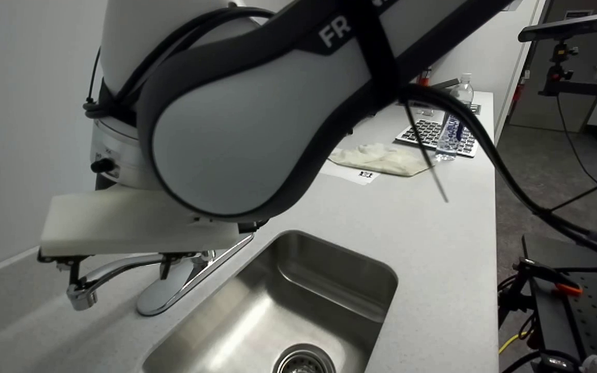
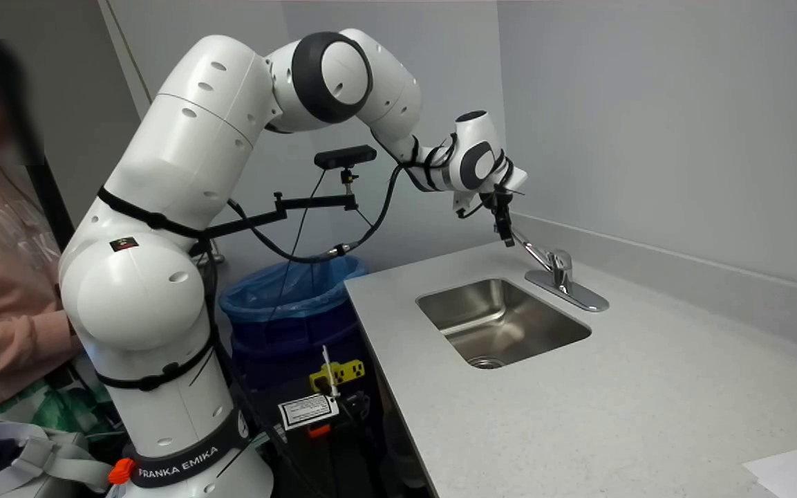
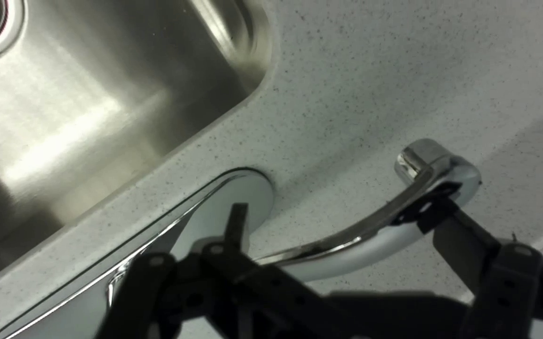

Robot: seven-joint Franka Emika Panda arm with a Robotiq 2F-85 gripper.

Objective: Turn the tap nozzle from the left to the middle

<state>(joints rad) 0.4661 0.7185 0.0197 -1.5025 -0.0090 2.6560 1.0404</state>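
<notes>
Left, in an exterior view: chrome spout turned off to the side, downturned tip over the surface beside the stainless sink basin. Turn not yet made, I judge. Pincer at the spout: fingers spread wide, nothing pinched; in the wrist view one overlaps the spout near its tip, contact unresolved. Risk: that finger may slip along the smooth curved chrome if it pushes at a slant; a hard shove could overshoot middle. Rightward: basin, drain strainer in its floor. Further right: clear plastic bottle, contents not readable.
</notes>
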